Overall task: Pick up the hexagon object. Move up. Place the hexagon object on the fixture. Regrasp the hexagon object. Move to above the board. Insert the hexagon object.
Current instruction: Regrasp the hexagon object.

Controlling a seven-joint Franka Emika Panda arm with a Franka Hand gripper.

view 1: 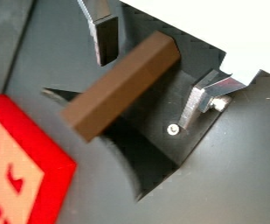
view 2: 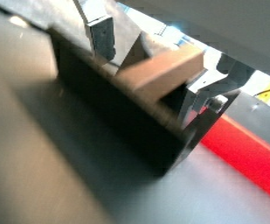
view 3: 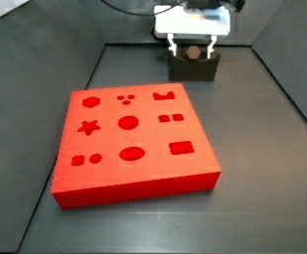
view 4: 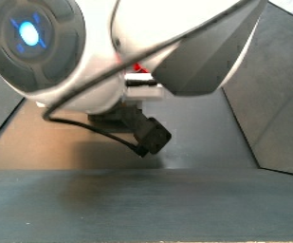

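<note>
- Well in front of the jaws, your board (view 3: 133,146) lies flat on the dark floor, its red top full of star, circle, square and hexagon cut-outs; a corner of it shows in a wrist view (view 1: 18,166).
- Directly beneath the jaws, you have the fixture (view 3: 195,67), a dark block at the far end of the floor.
- Over that fixture, your gripper (view 1: 161,66) hangs with its jaws apart, one silver finger (view 1: 207,98) on each side.
- Between the jaws, the hexagon object (view 1: 121,87), a brown peg, rests tilted in the fixture's notch, and neither pad touches it.
</note>
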